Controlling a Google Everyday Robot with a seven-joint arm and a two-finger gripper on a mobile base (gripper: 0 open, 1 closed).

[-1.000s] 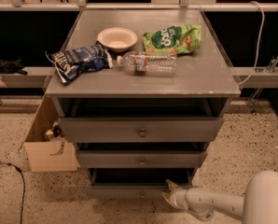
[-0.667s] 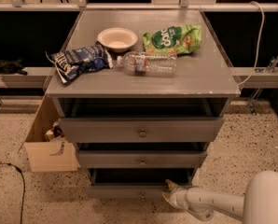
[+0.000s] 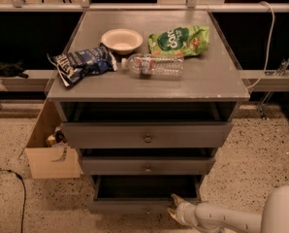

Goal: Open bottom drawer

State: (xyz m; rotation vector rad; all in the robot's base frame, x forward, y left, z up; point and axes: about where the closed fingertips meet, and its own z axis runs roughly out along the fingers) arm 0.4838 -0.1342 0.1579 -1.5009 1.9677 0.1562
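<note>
Shows the bottom drawer (image 3: 130, 206) pulled out at the lower centre of the frame, dark inside exposed under the middle drawer (image 3: 147, 165), with the gripper (image 3: 173, 205) against its front's right end, fingertips (image 3: 175, 198) spread apart.

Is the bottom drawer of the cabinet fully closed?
No: the bottom drawer is pulled out, its dark inside visible, and the claw is by the right end of its front.

Cabinet top (image 3: 213, 77): bowl (image 3: 121, 40), blue bag (image 3: 81, 64), green bag (image 3: 179, 41), bottle (image 3: 154, 65). Jaws near floor (image 3: 261, 154).
</note>
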